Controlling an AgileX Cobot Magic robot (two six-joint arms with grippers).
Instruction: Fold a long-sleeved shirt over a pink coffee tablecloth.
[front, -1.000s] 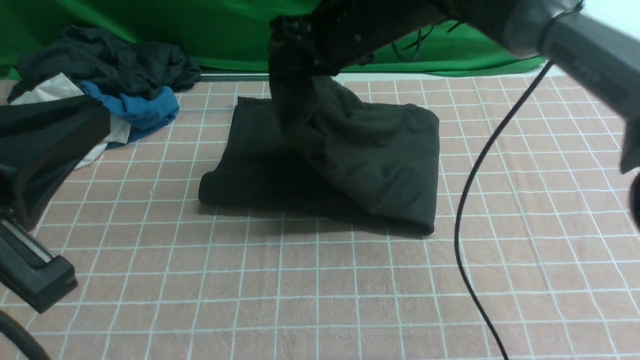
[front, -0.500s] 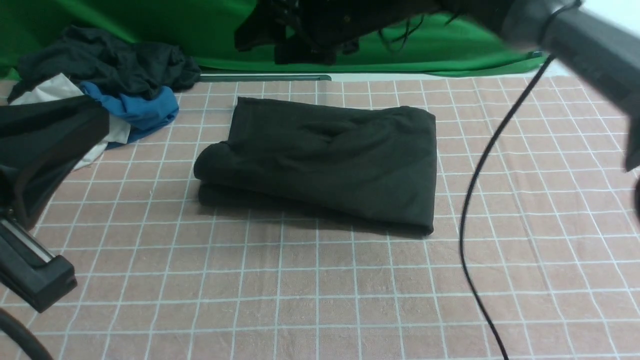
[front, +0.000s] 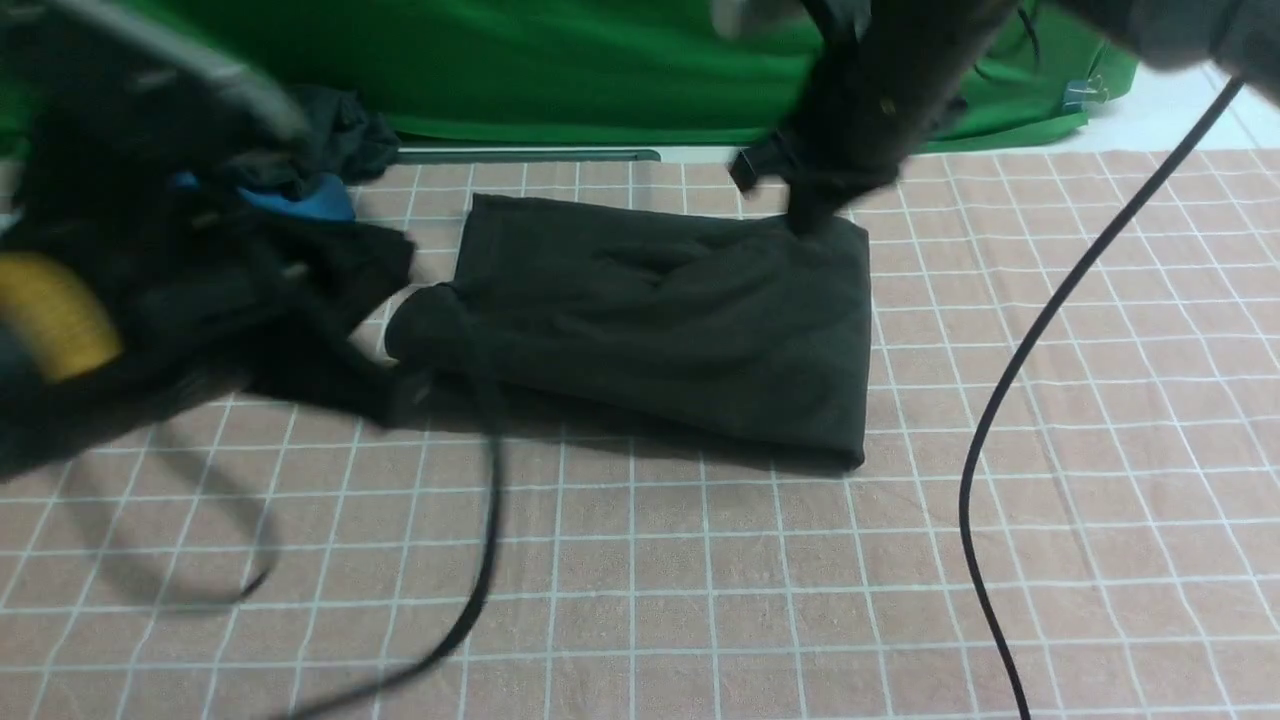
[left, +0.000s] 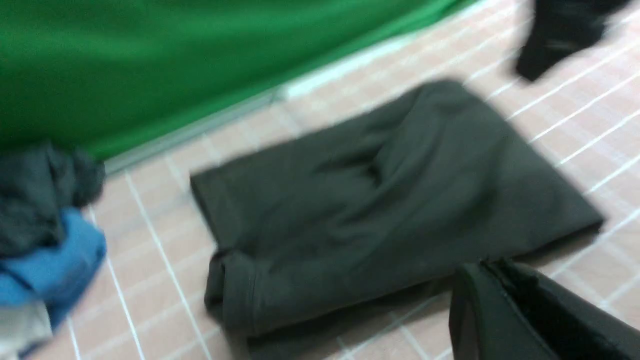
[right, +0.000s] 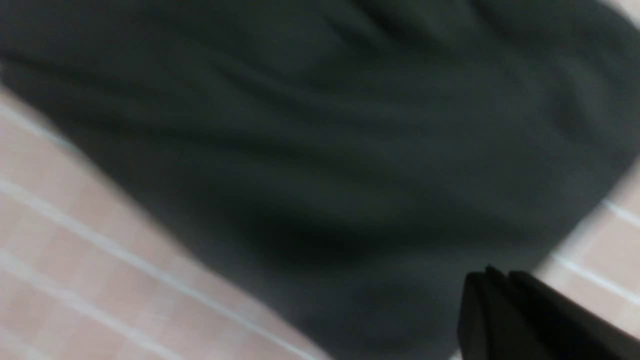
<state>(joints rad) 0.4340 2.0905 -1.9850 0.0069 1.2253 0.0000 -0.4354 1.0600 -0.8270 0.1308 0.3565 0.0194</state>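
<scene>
Long-sleeved shirt (front: 660, 320) lies folded into a thick dark rectangle on the pink coffee tablecloth (front: 700, 580), at the middle of the worktop toward the far side. Its left edge is a rolled, bulky fold. The top layer has a few shallow creases near the far edge, and the near right corner lies flat.

Right arm (front: 880, 90) reaches down from the upper right. The right end effector (front: 810, 212) sits at the shirt's far right corner, tip well above the cloth. Its fingers are too dark and blurred to tell if they are spread or closed, but there is no fabric between them. Right wrist view is over the shirt, blurred, with one black finger (right: 525, 320) at the frame edge.

Left arm (front: 150, 280) is a heavy blur on the left side, well above the tablecloth. Its front end shows just beside the shirt's rolled left edge. Left end effector (left: 510, 310) shows only as a black shape near the shirt's near edge; cannot tell if spread or pressed together.

Blue cloth (left: 55, 260) is bunched with a dark garment (left: 40, 190) at the far left, apart from the shirt. Green backdrop (front: 560, 60) runs along the far edge. Black cable (front: 990, 450) hangs across the right side of the tablecloth.
</scene>
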